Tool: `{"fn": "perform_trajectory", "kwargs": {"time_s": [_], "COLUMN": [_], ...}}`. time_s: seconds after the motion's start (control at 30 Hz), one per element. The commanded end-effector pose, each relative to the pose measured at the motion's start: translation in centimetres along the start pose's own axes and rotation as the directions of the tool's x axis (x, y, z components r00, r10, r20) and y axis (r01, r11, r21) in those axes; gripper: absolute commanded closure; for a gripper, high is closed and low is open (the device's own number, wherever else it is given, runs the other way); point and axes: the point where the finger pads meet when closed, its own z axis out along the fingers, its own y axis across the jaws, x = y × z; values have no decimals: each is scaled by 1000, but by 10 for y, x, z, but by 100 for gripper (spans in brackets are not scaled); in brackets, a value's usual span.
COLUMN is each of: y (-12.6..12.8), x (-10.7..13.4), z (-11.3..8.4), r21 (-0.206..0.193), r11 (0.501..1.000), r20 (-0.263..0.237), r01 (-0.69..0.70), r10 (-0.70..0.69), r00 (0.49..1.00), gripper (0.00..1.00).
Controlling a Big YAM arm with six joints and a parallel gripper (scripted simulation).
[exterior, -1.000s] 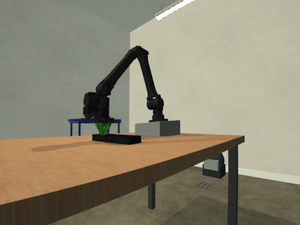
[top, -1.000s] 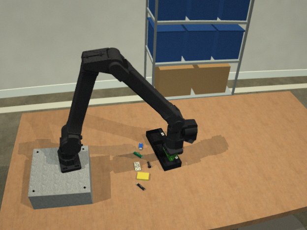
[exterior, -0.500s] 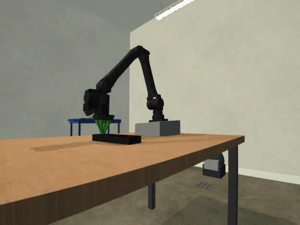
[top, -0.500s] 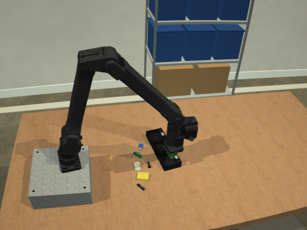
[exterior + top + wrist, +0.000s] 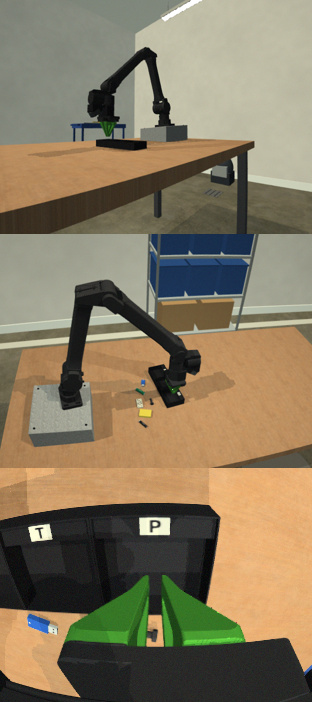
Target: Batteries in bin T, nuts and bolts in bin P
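My gripper (image 5: 173,392) (image 5: 108,136) (image 5: 155,583) is shut with a narrow gap and nothing between its fingertips. It points down over the P bin (image 5: 175,401) (image 5: 212,568), at the near end of the black tray. The T bin (image 5: 45,563) is beside it. I see no distinct item in either, but the fingers hide part of P. A green cylinder (image 5: 140,391), looking like a battery, lies on the table. A dark bolt (image 5: 151,401) (image 5: 154,635) lies beside the tray. A small black bar with pale marks (image 5: 143,423) lies nearer the front; its kind is unclear.
A blue USB stick (image 5: 143,382) (image 5: 42,624), a white domino (image 5: 139,403) and a yellow block (image 5: 145,413) lie between the tray and the grey arm base (image 5: 61,410) (image 5: 153,134). A further tray compartment (image 5: 156,372) is at the far end.
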Motion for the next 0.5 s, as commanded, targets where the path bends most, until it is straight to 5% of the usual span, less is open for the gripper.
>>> {"fn": "perform_trajectory", "kwargs": {"time_s": [0.0, 0.07, 0.13, 0.47], "y": [0, -1, -1, 0], "x": [-28, -28, -23, -24], "z": [-39, -43, -26, -26], "r21": [7, 7, 3, 3], "r11": [1000, 1000, 1000, 1000], "r20": [69, 69, 30, 30], "r01": [-7, -9, -10, -9], "r10": [6, 9, 10, 9], "r00": [998, 998, 999, 1000], "gripper": [92, 92, 92, 92]}}
